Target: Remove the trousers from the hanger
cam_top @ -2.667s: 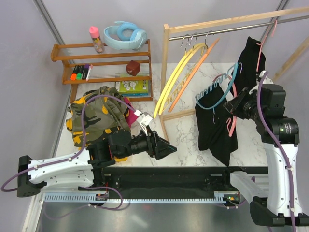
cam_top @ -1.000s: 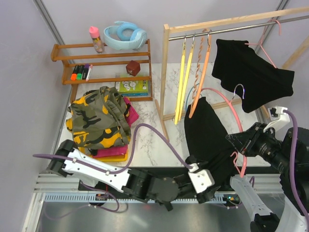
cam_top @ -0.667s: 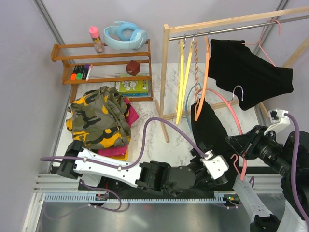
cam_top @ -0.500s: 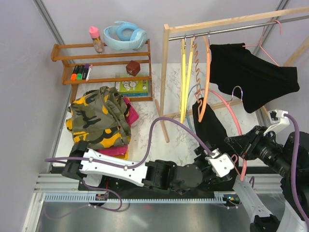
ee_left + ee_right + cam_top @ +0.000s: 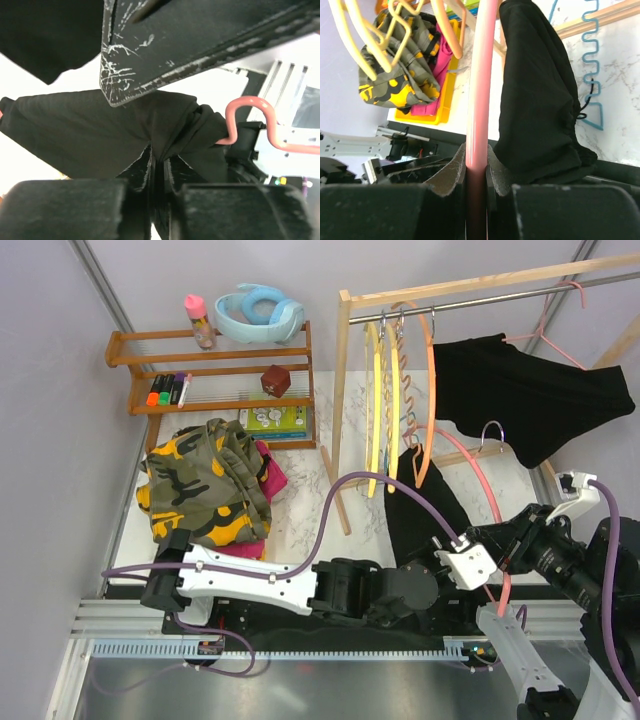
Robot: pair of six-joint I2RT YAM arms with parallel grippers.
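**Both grippers clamped: one on cloth, one on the hanger**

The left gripper (image 5: 157, 167) is shut tight on the black trousers (image 5: 95, 135), with a fold of the cloth pinched right between its fingers. From that pinch the fabric fans out to one side. On the other side, just beside the fingers, the curled end of the pink hanger (image 5: 248, 120) pokes out of the bunched cloth.

Over to the right gripper (image 5: 476, 175): it is clenched on the pink hanger (image 5: 481, 75), and the bar runs straight out from between its fingers. The black trousers (image 5: 535, 100) hang just beside that bar, draped in a heavy fold.

From above, the left gripper (image 5: 470, 562) and the right gripper (image 5: 512, 543) sit close together at the low end of the black trousers (image 5: 425, 502), and the pink hanger (image 5: 478, 468) arcs away beyond them. Further beyond the right gripper, a second black garment (image 5: 530, 390) hangs from the rail (image 5: 470, 304). Well off to the left gripper's far side, the camouflage trousers (image 5: 205, 485) lie piled on the magenta trousers (image 5: 268, 480).
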